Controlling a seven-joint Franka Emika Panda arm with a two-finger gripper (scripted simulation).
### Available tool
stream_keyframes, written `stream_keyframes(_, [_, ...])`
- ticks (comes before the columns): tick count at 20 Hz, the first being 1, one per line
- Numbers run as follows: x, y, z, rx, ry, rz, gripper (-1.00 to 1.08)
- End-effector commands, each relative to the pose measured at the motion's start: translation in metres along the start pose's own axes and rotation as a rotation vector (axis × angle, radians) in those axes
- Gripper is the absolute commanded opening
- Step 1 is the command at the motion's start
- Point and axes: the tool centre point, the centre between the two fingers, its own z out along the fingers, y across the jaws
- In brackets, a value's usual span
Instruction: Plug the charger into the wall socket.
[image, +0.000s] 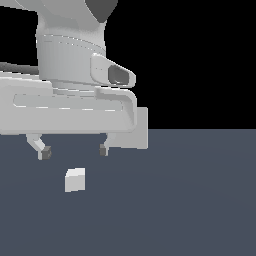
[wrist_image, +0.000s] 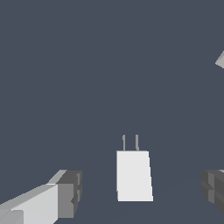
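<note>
The charger (image: 75, 180) lies free on the dark floor, a small off-white block with nothing touching it. In the wrist view it (wrist_image: 134, 176) shows two thin prongs (wrist_image: 131, 142) sticking out of one end, so its long axis runs from the body out through the prongs, toward the top of the picture.

The gripper (image: 74, 152) hangs above it with its jaws spread wide and empty. In the wrist view one fingertip (wrist_image: 70, 192) sits well to one side of the block and the other (wrist_image: 213, 189) well to the opposite side; the block lies between them, nearer the first than dead centre. In the exterior view the block sits below the gap between the two fingertips, apart from both. The jaws' closing line runs across the block's short width, which looks like the right line-up for a grip on its flat sides.

The socket (image: 142, 128) shows only as a pale slab mostly hidden behind the hand, to the exterior view's right of the charger; its holes cannot be seen. A pale corner at the wrist view's edge may be the same plate, though that is uncertain.

My judgement: the grasp has not begun. The coming move is a straight descent, perhaps with a slight sideways correction, then closing on the block.
</note>
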Motion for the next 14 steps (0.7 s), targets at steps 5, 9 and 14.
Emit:
stream_keyframes(5, [-0.007,0.000,0.021,-0.001,0.000,-0.001,1.00])
stream_keyframes(9, [-0.012,0.000,0.037,-0.001,0.000,-0.002,1.00])
stream_keyframes(14, [-0.014,0.000,0.045,-0.001,0.000,-0.002,1.00])
